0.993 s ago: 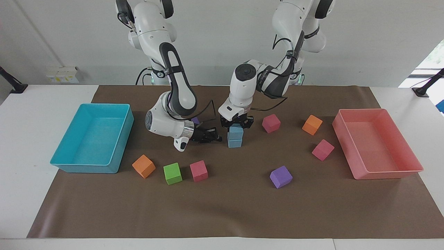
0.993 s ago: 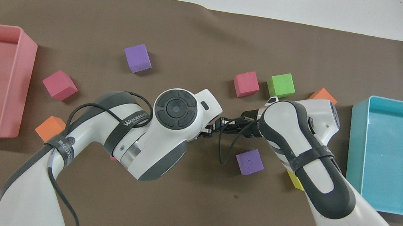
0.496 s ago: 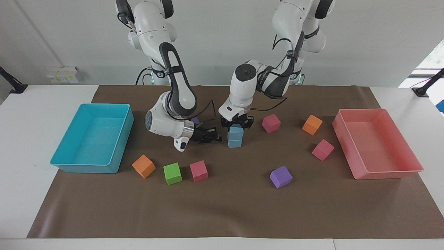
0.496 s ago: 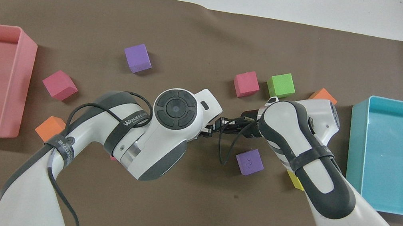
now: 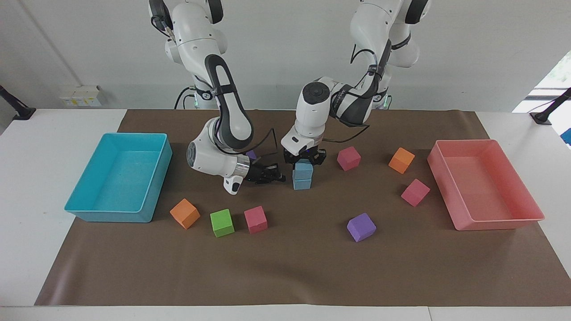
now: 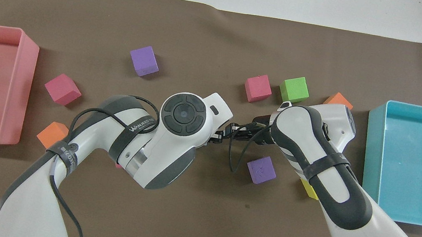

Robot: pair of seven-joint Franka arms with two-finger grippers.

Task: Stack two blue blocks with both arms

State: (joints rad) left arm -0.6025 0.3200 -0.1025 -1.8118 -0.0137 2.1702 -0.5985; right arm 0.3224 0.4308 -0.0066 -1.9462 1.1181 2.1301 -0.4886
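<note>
i see a white table (image 5: 26, 187) with a brown mat (image 5: 285, 267) spread on it. in the facing view, at the mat's 9 o'clock edge rests a cyan tray (image 5: 80, 209), at 3 o'clock a pink tray (image 5: 495, 221). near the centre a lower blue block (image 5: 302, 184) lies on the mat. towards 7 o'clock i see an orange cube (image 5: 184, 213), a green cube (image 5: 222, 222) and a pink cube (image 5: 255, 219). a purple cube (image 5: 361, 227) sits at 5 o'clock.

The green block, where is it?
In the facing view the green block sits on the brown mat, between an orange block and a pink block, toward the right arm's end.
</note>
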